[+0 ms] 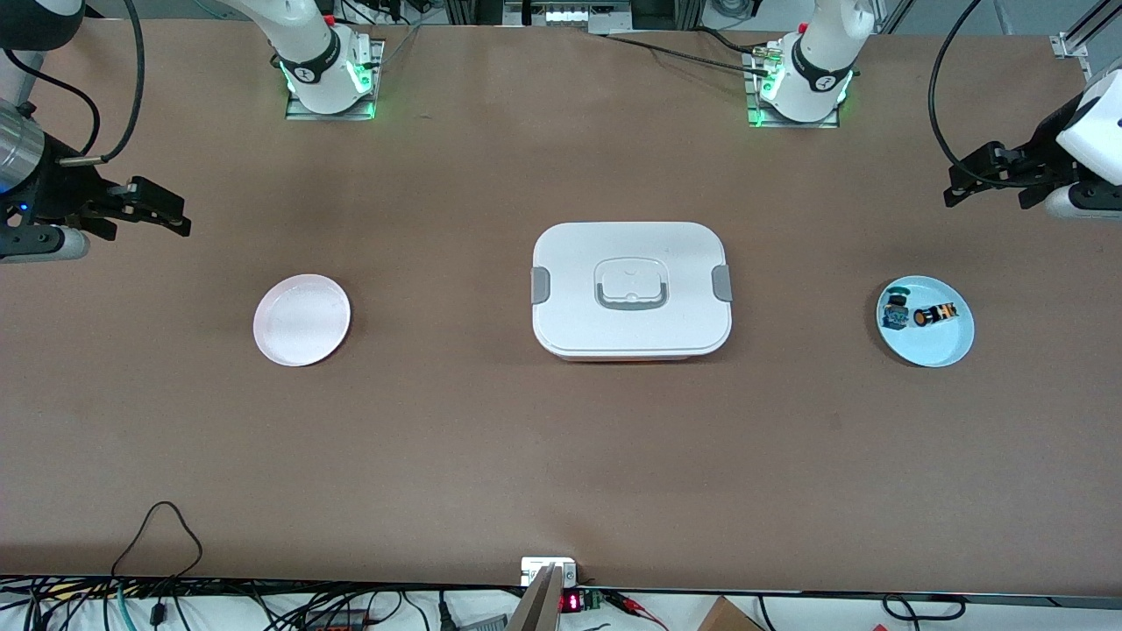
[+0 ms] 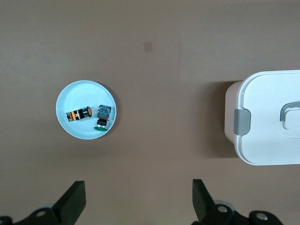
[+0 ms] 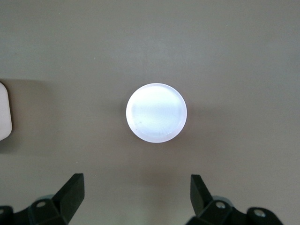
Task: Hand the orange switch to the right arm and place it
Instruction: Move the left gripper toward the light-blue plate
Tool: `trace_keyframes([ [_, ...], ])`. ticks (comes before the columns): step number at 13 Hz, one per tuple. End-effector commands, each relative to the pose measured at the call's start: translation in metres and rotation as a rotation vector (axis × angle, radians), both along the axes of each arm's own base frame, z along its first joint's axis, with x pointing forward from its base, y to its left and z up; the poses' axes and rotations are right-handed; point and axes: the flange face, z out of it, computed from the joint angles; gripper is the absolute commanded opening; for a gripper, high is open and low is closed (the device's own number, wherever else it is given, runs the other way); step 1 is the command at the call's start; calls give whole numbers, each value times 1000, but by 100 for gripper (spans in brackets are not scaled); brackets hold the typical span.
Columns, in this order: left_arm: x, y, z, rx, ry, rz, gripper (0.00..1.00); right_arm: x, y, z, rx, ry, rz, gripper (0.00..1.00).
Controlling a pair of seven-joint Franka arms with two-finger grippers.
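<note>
A big brown surface [image 1: 561, 456] fills almost the whole front view. It looks flat and plain, with soft, even light on it and only faint shadows. Along the bottom edge of the frame runs a white strip with many black cables [image 1: 158, 605] lying in loops and tangles. In the bottom middle sits a small box with red glowing numbers [image 1: 571, 602]. At the top edge, two metal plates [image 1: 333, 107] are fixed to the surface, and green light glows on them. More wires and silver metal frames [image 1: 1082, 39] show in the upper corners and top middle.
</note>
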Motion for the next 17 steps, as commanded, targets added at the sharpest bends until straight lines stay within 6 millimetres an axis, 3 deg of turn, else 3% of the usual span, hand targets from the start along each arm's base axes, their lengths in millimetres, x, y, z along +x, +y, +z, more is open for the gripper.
trace_keyframes([
  [1, 0, -1, 3, 27, -3, 15, 100, -6, -2, 5, -1, -7, -14, 100],
  [5, 3, -1, 3, 28, 20, 11, 100, -2, -9, 3, -2, -11, -14, 100],
  [6, 9, -2, -6, 29, 33, 0, 100, 3, -6, -8, -10, 3, -13, 100],
  [8, 15, -1, -14, 31, 49, -2, 100, 4, -2, -8, -15, -3, -4, 100],
  [11, 21, 11, -44, 29, 144, 9, 100, 4, -1, -7, -41, -7, 7, 100],
  [15, 30, 29, -59, 25, 164, 37, 100, 5, -4, -8, -42, -9, 28, 100],
  [17, 33, 29, -74, 26, 170, 29, 100, 5, -5, -7, -42, -10, 27, 100],
])
